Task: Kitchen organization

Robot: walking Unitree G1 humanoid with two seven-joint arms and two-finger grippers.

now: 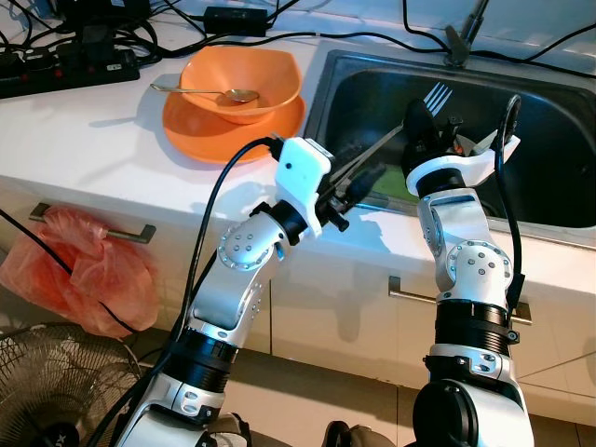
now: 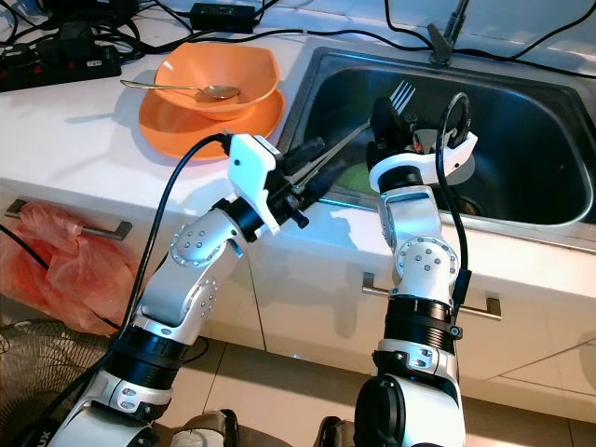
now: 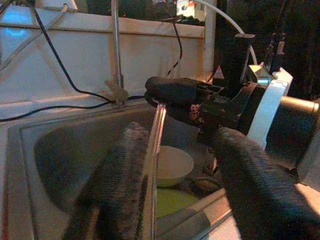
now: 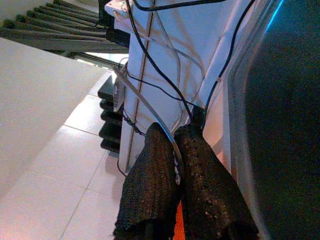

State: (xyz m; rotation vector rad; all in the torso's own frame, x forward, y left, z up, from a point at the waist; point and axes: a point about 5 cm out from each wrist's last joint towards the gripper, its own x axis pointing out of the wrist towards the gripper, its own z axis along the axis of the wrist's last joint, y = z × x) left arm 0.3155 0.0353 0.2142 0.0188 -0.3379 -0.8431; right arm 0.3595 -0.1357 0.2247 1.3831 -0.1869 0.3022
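Note:
A metal fork [image 1: 436, 94] stands tines-up over the steel sink [image 1: 559, 121], with my right gripper [image 1: 424, 126] shut on it just below the tines. Its handle [image 3: 155, 145] slants down toward my left gripper [image 1: 358, 182] at the sink's front rim. My left gripper is open, and the handle lies along one finger [image 3: 125, 190] while the other finger [image 3: 250, 185] stands well apart. In the right wrist view both fingers [image 4: 200, 190] are pressed together on the thin handle [image 4: 135, 92]. A cream bowl [image 3: 175, 165] and something green [image 2: 354, 175] lie in the sink below.
On the white counter left of the sink an orange bowl [image 1: 244, 79] with a spoon [image 1: 200, 90] sits on an orange plate [image 1: 191, 135]. A power strip [image 1: 56, 67] and cables lie behind. A red bag [image 1: 84, 270] hangs below, with a fan [image 1: 47, 386] on the floor.

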